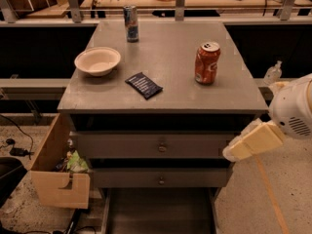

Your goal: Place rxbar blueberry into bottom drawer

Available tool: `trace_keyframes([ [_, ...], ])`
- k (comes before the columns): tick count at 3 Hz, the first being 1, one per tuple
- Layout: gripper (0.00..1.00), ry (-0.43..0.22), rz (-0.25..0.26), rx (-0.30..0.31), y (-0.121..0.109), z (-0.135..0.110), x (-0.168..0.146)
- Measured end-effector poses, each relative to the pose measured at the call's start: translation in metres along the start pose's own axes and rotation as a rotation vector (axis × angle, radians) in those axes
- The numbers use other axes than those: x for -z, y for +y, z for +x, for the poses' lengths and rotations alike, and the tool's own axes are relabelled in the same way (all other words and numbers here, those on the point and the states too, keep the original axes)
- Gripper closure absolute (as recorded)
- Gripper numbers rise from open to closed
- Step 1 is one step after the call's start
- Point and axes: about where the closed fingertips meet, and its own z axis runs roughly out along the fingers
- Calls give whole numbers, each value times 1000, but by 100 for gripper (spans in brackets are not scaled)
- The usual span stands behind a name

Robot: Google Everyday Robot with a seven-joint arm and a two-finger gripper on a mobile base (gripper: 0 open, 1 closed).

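Observation:
The rxbar blueberry is a flat dark navy bar with white text lines. It lies on the grey cabinet top, left of the middle, near the front edge. The bottom drawer is pulled out at the foot of the cabinet, a wide shallow grey tray. My gripper is a cream-coloured piece on the white arm. It hangs off the cabinet's right front corner higher than the cabinet top, well right of the bar and above it. It holds nothing that I can see.
On the top stand an orange can, a cream bowl and a tall slim can at the back. Two knobbed drawers are shut. A cardboard box with a notch stands to the left of the cabinet.

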Motion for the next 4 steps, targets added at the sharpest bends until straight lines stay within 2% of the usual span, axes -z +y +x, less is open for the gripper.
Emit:
trace_keyframes([
  [1,0,-126,21,-17,-2,-5,-25],
  [2,0,-298,86,-8,-25,-33,-39],
  [3,0,-487,182,-28,-58,-71,-39],
  [4,0,-543,238,17,-63,-94,-38],
])
